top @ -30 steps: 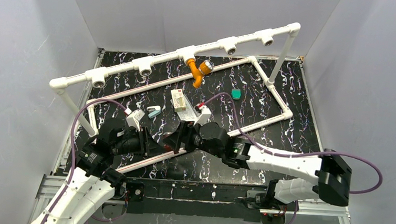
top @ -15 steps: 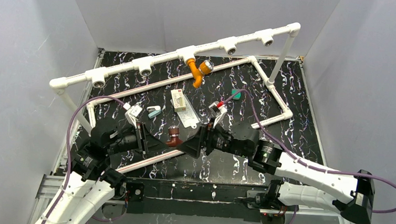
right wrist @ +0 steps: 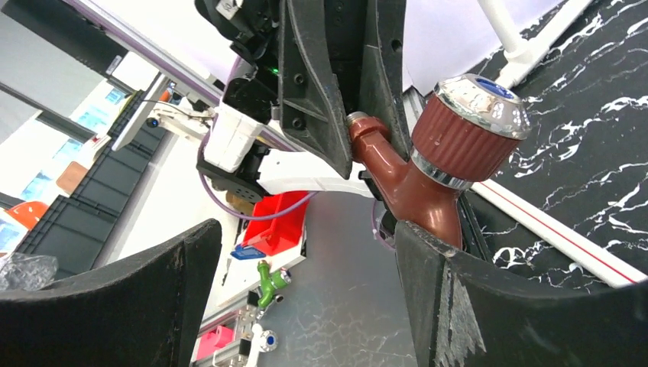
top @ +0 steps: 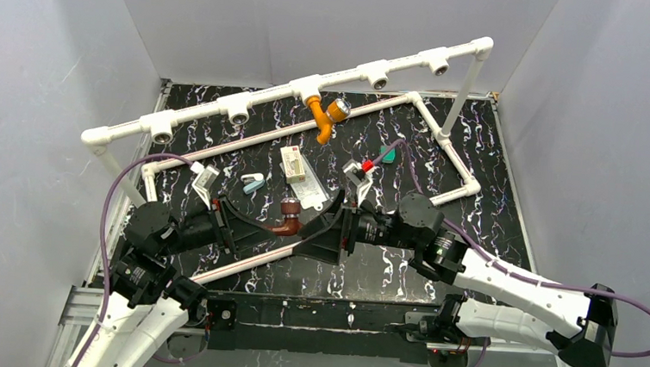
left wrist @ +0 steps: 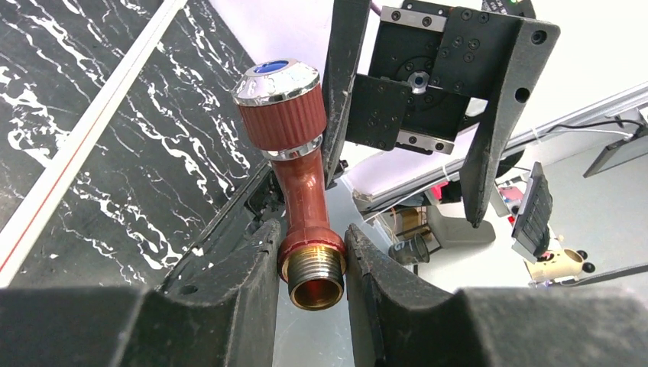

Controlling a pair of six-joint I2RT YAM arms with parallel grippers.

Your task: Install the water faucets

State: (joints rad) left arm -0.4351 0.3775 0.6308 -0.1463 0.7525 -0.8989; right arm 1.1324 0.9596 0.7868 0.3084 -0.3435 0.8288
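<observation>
The left end effector pinches the threaded end of the dark red-brown faucet, up over the worktop toward 6 o'clock. The right end effector faces it, fingers spread wide (one just beside the spout). The orange faucet hangs on the white pipe at 12 o'clock.

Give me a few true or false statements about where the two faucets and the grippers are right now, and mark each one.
The left gripper clamps the brown faucet by its threaded end. True.
The right gripper is shut on the brown faucet. False: its jaws stand wide open.
The green piece lies on the table, apart from both grippers. True.
The orange faucet lies on the table. False: it hangs from a socket on the white pipe rail.
</observation>
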